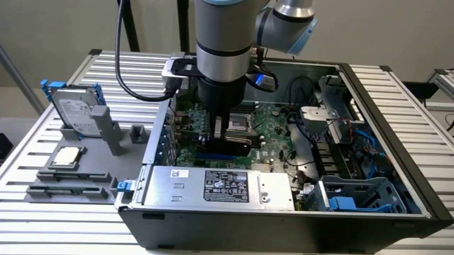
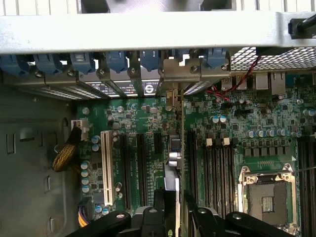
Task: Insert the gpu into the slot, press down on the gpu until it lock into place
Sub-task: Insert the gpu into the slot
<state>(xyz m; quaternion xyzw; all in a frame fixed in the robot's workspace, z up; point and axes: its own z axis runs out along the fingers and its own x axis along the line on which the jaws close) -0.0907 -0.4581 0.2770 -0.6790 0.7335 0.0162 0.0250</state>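
The gpu (image 1: pixel 237 146) stands on edge just over the blue slot (image 1: pixel 211 157) on the motherboard (image 1: pixel 275 130), inside the open computer case (image 1: pixel 284 234). The gripper (image 1: pixel 228 132) is clamped on its top edge. Insertion seems in hand; seating calls for keeping the card parallel to the slot and pushing straight down.

Computer case (image 1: pixel 284 236) sitting on table (image 1: pixel 404 101). Power-supply box (image 1: pixel 220 186) lying inside along the case's near wall; motherboard (image 1: pixel 277 133) lying behind it. gpu (image 1: pixel 237 147) standing edge-down along slot (image 1: pixel 211 157), in gripper (image 1: pixel 228 138). Hard drive (image 1: pixel 74 114) standing outside, exterior view's left.
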